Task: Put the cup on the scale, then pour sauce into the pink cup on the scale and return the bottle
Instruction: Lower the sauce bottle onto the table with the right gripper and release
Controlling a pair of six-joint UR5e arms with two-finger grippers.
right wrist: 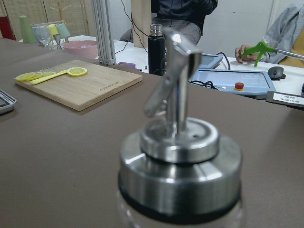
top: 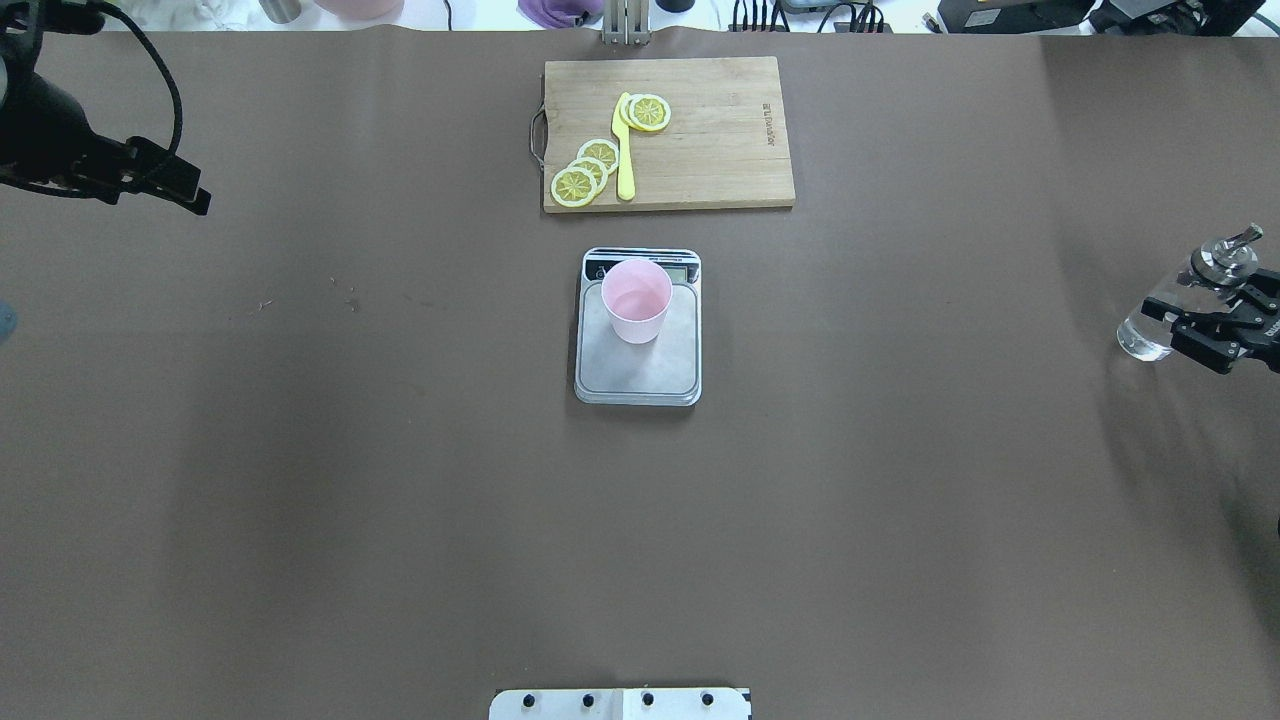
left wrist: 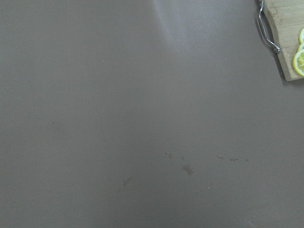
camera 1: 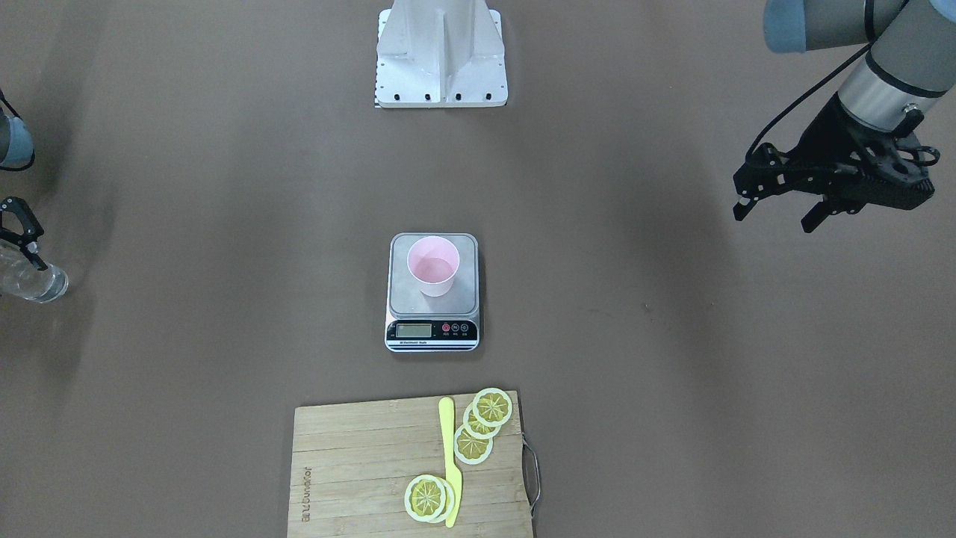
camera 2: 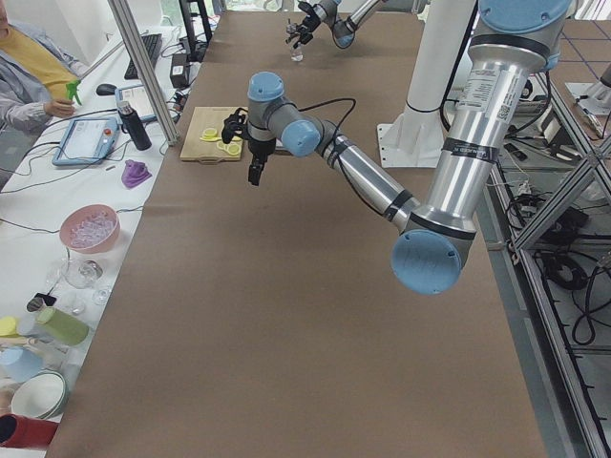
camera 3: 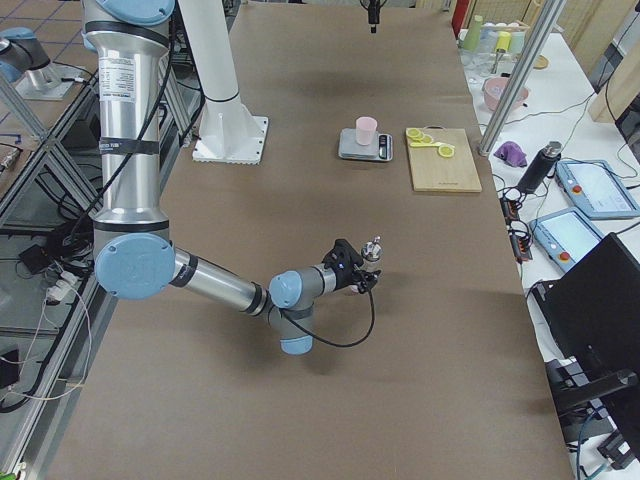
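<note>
The pale pink cup [top: 636,300] stands upright on the steel scale [top: 640,370] in the middle of the table, also visible from the front [camera 1: 433,267]. The clear glass bottle [top: 1143,338] with its metal pourer cap stands upright far out on the robot's right, and my right gripper [top: 1180,328] is shut on its glass body. The cap [right wrist: 179,156] fills the right wrist view. My left gripper [camera 1: 775,217] hangs open and empty above the table on the robot's left, far from the scale.
A wooden cutting board [top: 700,150] with lemon slices and a yellow knife [top: 625,150] lies beyond the scale. The robot's white base plate [camera 1: 441,75] sits at the near edge. People and clutter are past the table's far edge.
</note>
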